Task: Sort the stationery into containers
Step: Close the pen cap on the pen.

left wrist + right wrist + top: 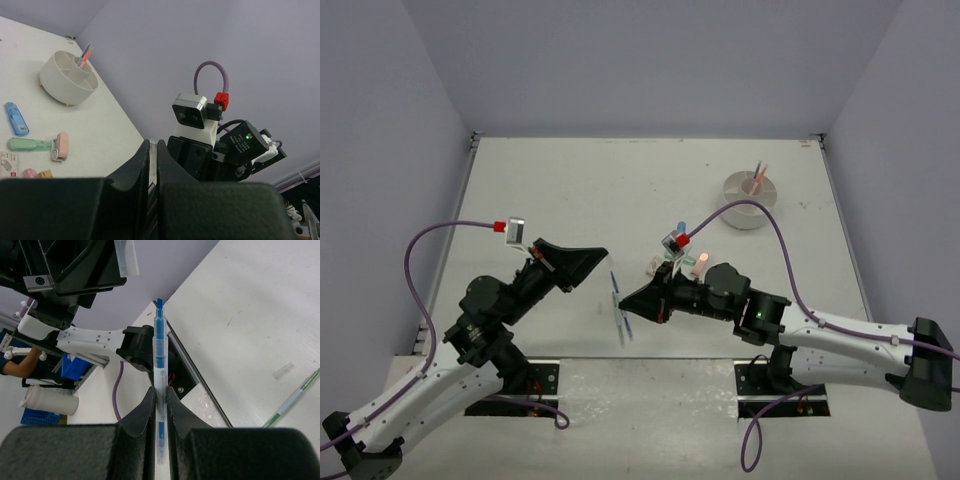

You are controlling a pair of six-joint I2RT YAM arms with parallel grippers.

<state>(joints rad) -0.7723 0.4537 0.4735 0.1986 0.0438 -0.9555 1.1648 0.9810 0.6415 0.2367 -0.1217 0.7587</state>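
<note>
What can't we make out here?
- Tub wedges: top view too small; left wrist, near wall hides contents.
- Clear piece in left gripper: left wrist, fingers cover all but its tip.
- Pastel blocks: top view, right arm overlaps them.
- Green pen: right wrist, cut by edge.

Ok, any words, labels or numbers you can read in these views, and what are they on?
No text is legible in any view.
Blue pen in the right hand: small dark print on its clear barrel, too small to read.
White packet at the edge of the left wrist view: a red mark and some print, blurred and cut off.
White tub: no text visible.
</note>
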